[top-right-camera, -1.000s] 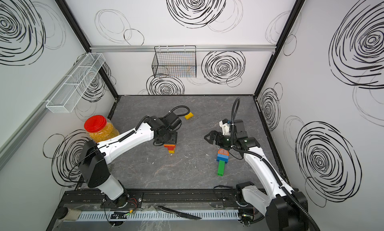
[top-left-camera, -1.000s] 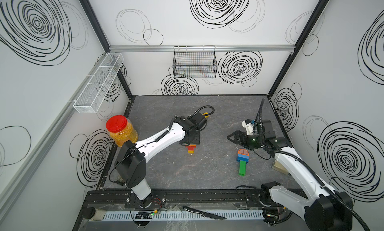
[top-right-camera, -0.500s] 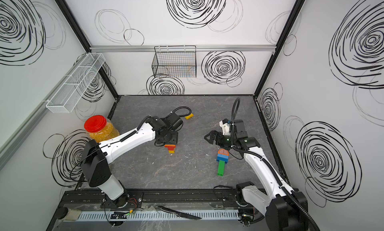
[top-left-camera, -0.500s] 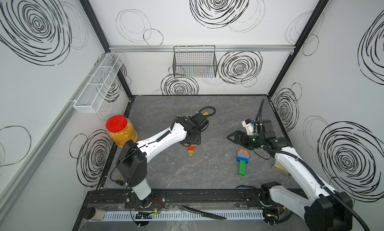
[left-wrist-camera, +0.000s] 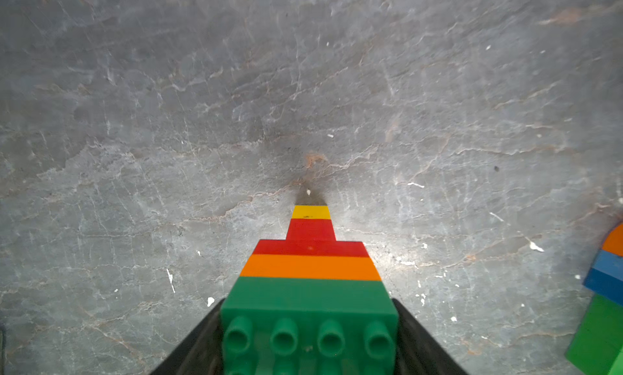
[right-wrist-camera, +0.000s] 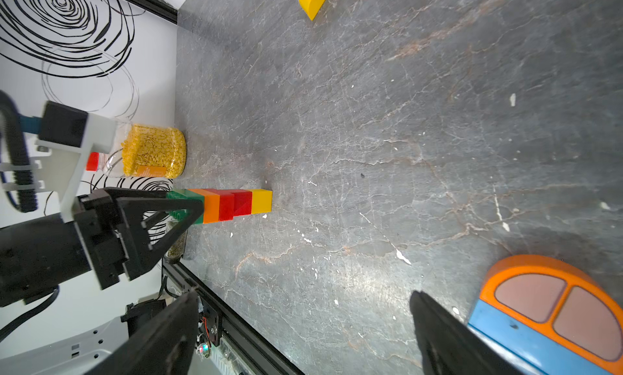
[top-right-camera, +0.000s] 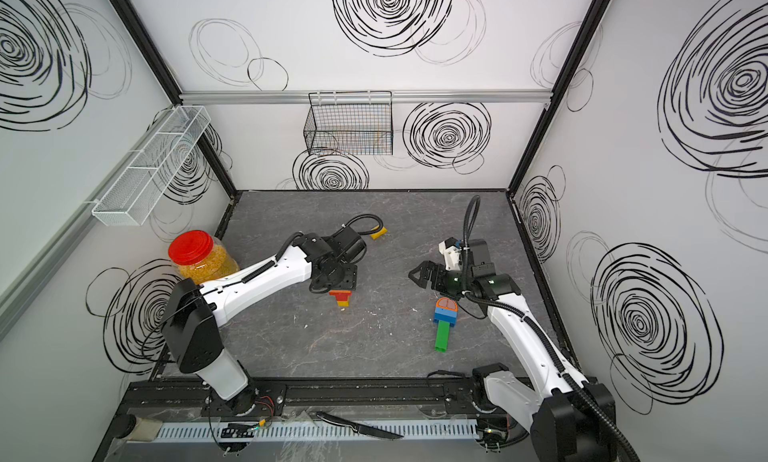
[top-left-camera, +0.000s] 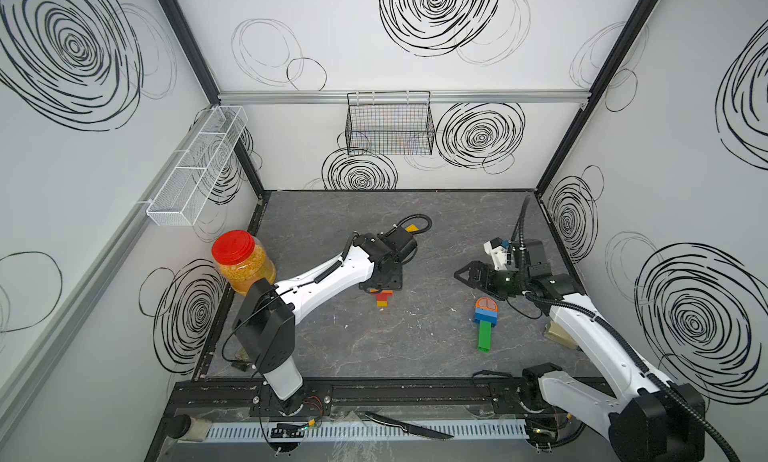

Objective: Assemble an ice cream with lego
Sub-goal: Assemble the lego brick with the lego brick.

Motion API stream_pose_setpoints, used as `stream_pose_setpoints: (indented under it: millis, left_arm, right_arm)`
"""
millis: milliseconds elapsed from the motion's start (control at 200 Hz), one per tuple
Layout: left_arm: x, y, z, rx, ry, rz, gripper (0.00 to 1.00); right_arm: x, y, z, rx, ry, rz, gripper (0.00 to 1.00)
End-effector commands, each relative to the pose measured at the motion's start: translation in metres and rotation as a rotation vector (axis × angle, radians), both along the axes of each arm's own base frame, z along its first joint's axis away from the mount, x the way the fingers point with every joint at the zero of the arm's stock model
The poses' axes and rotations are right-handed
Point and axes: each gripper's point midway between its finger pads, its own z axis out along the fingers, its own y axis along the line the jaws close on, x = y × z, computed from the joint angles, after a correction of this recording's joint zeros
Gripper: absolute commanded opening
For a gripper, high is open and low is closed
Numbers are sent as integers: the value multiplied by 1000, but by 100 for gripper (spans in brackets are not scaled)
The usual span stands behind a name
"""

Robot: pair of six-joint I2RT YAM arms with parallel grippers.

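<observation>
In both top views the left gripper [top-left-camera: 380, 287] pointed down over the stack [top-left-camera: 383, 300], which stood upright near the centre of the table [top-left-camera: 332, 343]. The right gripper [top-left-camera: 467, 273] hovered at 3 o'clock from the stack, well apart, with its jaws spread and empty. The dome piece [top-left-camera: 485, 321], orange on blue on a green stalk, lay flat at about 4 o'clock from the stack, near the right gripper. A yellow brick [top-right-camera: 379, 233] lay at 1 o'clock from the stack. The jar [top-left-camera: 243, 260] stood at the table's 9 o'clock edge.

In the left wrist view the stack's [left-wrist-camera: 310, 265] green top brick sat between the fingers [left-wrist-camera: 199, 349]. Both looked flush with its sides, though whether they pinched it could not be told. Below the green came orange, red, a narrower red, then yellow.

In the right wrist view the stack's [right-wrist-camera: 229, 203] yellow end met the table. The right gripper's [right-wrist-camera: 303, 295] fingers stood wide over bare table, with the dome piece [right-wrist-camera: 553, 295] just beside one of them.
</observation>
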Motion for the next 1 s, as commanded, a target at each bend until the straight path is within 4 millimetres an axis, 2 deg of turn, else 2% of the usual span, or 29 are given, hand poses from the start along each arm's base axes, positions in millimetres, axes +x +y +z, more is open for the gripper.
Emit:
stream_pose_setpoints:
  millis: [0, 260, 560, 605, 836, 996]
  left_arm:
    - [-23, 18, -25, 80, 137, 29, 74]
    - [-14, 15, -14, 61, 100, 35, 81]
    - [-10, 10, 3, 7, 52, 50, 100]
    - [-10, 9, 8, -9, 39, 52, 99]
    - [-10, 11, 38, -72, -42, 54, 99]
    - [-6, 15, 65, -142, -120, 55, 99]
  right_arm:
    - [6, 1, 17, 14, -48, 3, 100]
    - [5, 1, 17, 12, -47, 0, 100]
    - [9, 3, 20, 9, -54, 10, 100]
    - [11, 4, 20, 5, -54, 17, 100]
    - [31, 21, 20, -62, -58, 73, 100]
    - [58, 40, 20, -133, -73, 107, 100]
